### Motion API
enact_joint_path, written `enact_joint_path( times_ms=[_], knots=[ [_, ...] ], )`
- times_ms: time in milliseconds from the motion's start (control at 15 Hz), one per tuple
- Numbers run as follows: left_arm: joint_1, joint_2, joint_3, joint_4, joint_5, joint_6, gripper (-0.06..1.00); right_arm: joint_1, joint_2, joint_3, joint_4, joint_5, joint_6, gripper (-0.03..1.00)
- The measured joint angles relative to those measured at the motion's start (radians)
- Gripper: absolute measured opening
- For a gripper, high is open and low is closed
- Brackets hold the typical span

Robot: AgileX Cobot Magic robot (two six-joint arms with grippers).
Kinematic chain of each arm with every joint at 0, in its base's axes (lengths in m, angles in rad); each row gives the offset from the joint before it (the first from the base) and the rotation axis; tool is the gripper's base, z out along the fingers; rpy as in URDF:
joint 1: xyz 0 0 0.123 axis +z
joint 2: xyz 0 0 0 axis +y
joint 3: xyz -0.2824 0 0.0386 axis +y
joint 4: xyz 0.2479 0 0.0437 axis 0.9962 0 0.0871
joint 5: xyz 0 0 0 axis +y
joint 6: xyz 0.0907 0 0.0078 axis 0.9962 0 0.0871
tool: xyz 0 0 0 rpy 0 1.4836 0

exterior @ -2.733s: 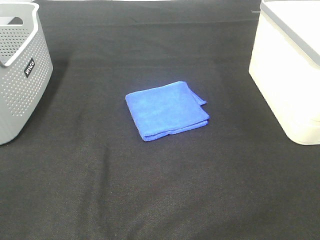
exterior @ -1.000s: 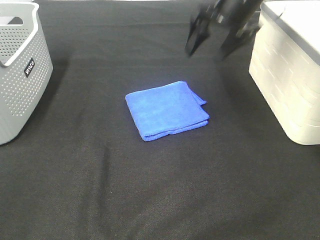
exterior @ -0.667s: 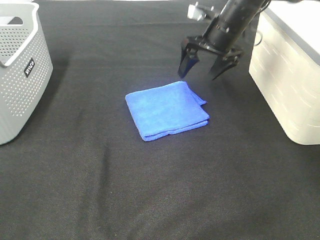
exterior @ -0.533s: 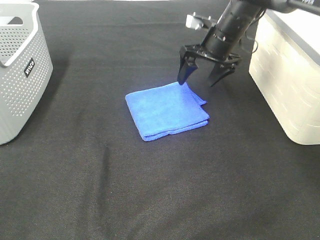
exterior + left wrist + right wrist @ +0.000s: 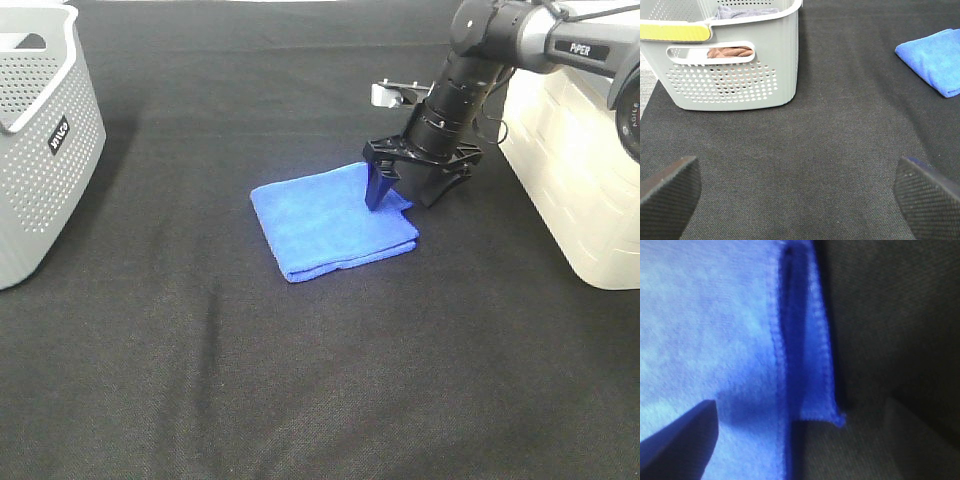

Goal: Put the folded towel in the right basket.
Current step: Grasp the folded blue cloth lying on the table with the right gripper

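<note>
**Exterior high view: right gripper passing over the towel's edge, nothing gripped yet**

I see the right gripper [image 5: 403, 203] low over the blue folded towel [image 5: 333, 220], which lies flat on the black table cloth [image 5: 300, 390] about midway between the two baskets. The jaws stand well apart and hold nothing. One finger is over the towel's top face, and the other is off it, above bare cloth on the side towards the right basket [image 5: 575, 200]. I judge this straddle is only passing: the hand is still moving over the towel, with the layered edge between the fingers for now. The right wrist view bears this out, with the stitched, stacked edge running up between the two dark fingertips.

The left gripper [image 5: 797, 200] hangs wide open and empty near the grey left basket [image 5: 740, 75], well clear of the work.

Some things I cannot settle. The right wrist picture is close and soft, so I cannot tell whether the fingertips touch the towel or the cloth. The right basket is cut off by the frame edge and its inside is out of sight. The left basket holds some fabric that I can only partly see.
</note>
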Motion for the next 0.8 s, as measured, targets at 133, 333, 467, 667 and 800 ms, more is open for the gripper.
enact_joint_path(
  times_ms=[133, 333, 467, 667, 800],
  knots=[
    [0.000, 0.000, 0.000, 0.000, 0.000, 0.000, 0.97, 0.000, 0.009, -0.004, -0.002, -0.007, 0.000, 0.88],
    [0.000, 0.000, 0.000, 0.000, 0.000, 0.000, 0.97, 0.000, 0.015, -0.012, 0.000, 0.003, 0.000, 0.88],
    [0.000, 0.000, 0.000, 0.000, 0.000, 0.000, 0.97, 0.001, 0.021, -0.012, 0.007, 0.008, 0.000, 0.87],
    [0.000, 0.000, 0.000, 0.000, 0.000, 0.000, 0.97, 0.081, 0.042, -0.026, -0.001, 0.004, 0.022, 0.86],
    [0.000, 0.000, 0.000, 0.000, 0.000, 0.000, 0.97, 0.161, 0.056, -0.032, 0.023, -0.016, 0.025, 0.84]
  ],
)
